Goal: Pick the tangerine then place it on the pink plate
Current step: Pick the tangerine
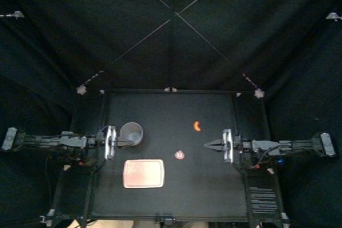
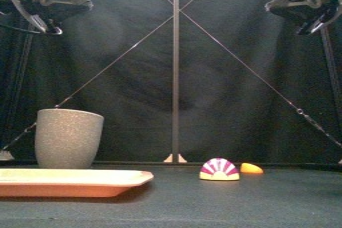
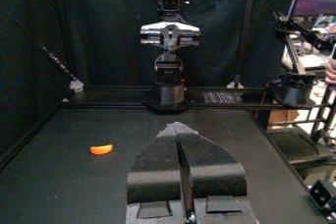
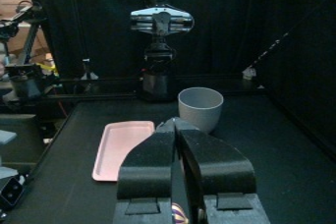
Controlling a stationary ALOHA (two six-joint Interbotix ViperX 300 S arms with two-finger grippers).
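You are at the very start: nothing is picked up yet. The tangerine (image 1: 199,125) lies on the tabletop (image 1: 214,187), right of centre toward the back. It is well apart from the pink plate (image 1: 142,175), which sits at the front left with the grey cup (image 1: 131,130) behind it. A small striped dome toy (image 2: 219,169) lies roughly between fruit and plate, touching neither. Both arms hang raised at their own sides. The left pincer (image 3: 180,132) has its jaws pressed together, and so does the right pincer (image 4: 175,126). The right one looks nearer the fruit. Your next move is probably to part its jaws, come down over the tangerine and close, staying clear of the dome toy.
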